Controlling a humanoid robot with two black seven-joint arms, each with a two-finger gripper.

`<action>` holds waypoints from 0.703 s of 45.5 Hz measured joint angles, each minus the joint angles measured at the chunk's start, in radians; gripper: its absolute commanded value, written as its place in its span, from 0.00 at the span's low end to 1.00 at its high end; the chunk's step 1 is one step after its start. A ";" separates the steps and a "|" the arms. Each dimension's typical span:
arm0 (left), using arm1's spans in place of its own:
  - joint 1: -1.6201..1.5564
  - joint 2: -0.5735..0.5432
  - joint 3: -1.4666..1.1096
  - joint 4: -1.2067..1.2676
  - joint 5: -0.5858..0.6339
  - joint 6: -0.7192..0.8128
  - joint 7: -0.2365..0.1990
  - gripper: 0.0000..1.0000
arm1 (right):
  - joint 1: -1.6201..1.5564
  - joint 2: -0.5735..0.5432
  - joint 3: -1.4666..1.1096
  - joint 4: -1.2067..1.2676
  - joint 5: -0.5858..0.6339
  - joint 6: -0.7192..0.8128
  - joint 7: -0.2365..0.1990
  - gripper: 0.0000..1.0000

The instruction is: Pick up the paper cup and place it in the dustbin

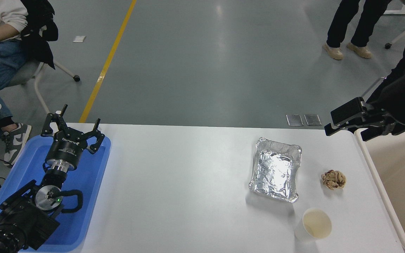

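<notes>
The white paper cup (313,225) stands upright near the table's front edge at the right, its cream inside showing. The cream-white dustbin (367,159) sits off the table's right end, partly cut by the picture's edge. My right gripper (348,128) hangs in the air over the table's far right corner, beside the dustbin's rim and well behind the cup; its fingers stand apart and hold nothing. My left gripper (73,125) is parked open over the blue tray (93,175) at the lower left.
A foil tray (275,169) lies behind the cup, with a crumpled brown paper ball (333,179) to its right. A seated person is at the top left and a standing person's legs are at the top right, both away from the table.
</notes>
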 measured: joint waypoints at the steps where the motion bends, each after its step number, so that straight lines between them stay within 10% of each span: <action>1: 0.000 0.000 0.000 0.000 0.000 0.000 0.000 1.00 | 0.006 0.004 -0.002 0.007 -0.001 0.003 0.000 1.00; 32: 0.000 0.000 0.000 0.000 0.000 0.000 0.000 1.00 | -0.094 0.044 -0.029 0.048 -0.080 -0.006 -0.002 1.00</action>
